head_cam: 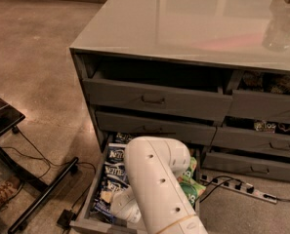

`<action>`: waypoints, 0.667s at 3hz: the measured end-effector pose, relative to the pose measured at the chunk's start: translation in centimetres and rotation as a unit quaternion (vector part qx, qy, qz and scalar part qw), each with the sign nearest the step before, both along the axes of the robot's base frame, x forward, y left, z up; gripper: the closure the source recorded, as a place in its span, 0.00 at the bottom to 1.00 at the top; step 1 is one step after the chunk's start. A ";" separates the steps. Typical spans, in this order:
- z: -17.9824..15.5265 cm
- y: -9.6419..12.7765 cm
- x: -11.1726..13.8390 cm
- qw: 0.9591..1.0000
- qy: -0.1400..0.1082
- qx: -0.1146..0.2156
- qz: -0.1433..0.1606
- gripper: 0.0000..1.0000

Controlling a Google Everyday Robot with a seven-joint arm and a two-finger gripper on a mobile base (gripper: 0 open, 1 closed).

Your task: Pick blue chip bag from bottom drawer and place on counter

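Note:
The bottom drawer (89,199) is pulled out at the foot of the cabinet. Several blue chip bags (113,171) lie in a row along its left side, with green bags (189,191) on the right. My white arm (156,179) bends down over the drawer and covers its middle. The gripper (115,204) is at the arm's low end, inside the drawer, right over the nearest blue bags. The glossy grey counter (193,23) spreads above the drawers.
Upper drawers (154,100) stand slightly ajar. A power strip (237,188) with cables lies on the floor at the right. A black stand leg (39,199) and cords sit on the left. A clear container (281,33) stands on the counter's far right.

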State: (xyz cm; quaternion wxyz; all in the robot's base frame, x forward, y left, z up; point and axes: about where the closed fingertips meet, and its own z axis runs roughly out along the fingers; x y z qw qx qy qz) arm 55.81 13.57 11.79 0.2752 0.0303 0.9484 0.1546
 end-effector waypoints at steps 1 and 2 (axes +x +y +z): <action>0.0 0.0 0.0 1.000 0.001 0.000 -0.001 0.40; 0.0 0.0 0.0 1.000 0.001 0.000 -0.001 0.61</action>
